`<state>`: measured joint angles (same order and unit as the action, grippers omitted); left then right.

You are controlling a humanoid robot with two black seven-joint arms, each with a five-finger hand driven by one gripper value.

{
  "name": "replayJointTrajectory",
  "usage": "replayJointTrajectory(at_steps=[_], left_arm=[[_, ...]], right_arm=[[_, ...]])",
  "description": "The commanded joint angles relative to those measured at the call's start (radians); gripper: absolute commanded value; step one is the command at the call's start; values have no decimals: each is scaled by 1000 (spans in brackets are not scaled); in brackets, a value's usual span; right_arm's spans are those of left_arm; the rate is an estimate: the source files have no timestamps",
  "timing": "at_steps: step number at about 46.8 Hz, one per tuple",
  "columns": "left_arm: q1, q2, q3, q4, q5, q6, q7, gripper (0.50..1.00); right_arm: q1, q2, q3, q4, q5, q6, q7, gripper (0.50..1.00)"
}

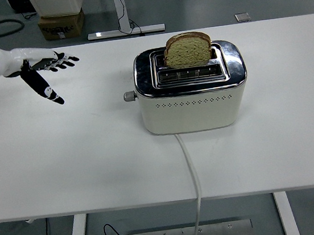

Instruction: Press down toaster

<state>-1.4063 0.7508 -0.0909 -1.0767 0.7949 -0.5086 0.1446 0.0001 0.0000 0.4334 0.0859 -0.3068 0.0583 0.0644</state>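
A cream and chrome toaster (191, 88) stands in the middle of the white table (65, 163). A slice of brown bread (188, 49) sticks up out of its far slot; the near slot looks empty. The lever knob (129, 97) on the toaster's left end sits high. My left hand (48, 70) hovers over the table's far left corner, well away from the toaster, fingers spread and holding nothing. The right arm is out of view.
A white power cord (190, 171) runs from the toaster's front over the table's near edge. On the floor behind the table are a cardboard box (61, 24) and a desk foot (126, 32).
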Motion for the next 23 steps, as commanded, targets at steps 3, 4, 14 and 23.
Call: replayJointTrajectory(at_steps=[3,4,14,23], left_arm=[[-63,-53,-9,81,-81,7,0,1000],[-74,-67,-12,101,-97,7,0,1000],[-100,-200,-93,320,-224,12,-19,1000],[-98,-300,-161,484,-281,67,-86,1000]], right_arm=[[0,0,-1,0,0,0,0,1000],[0,0,-1,0,0,-2,0,1000],[0,0,-1,0,0,0,0,998],[0,0,1,0,0,0,0,998]])
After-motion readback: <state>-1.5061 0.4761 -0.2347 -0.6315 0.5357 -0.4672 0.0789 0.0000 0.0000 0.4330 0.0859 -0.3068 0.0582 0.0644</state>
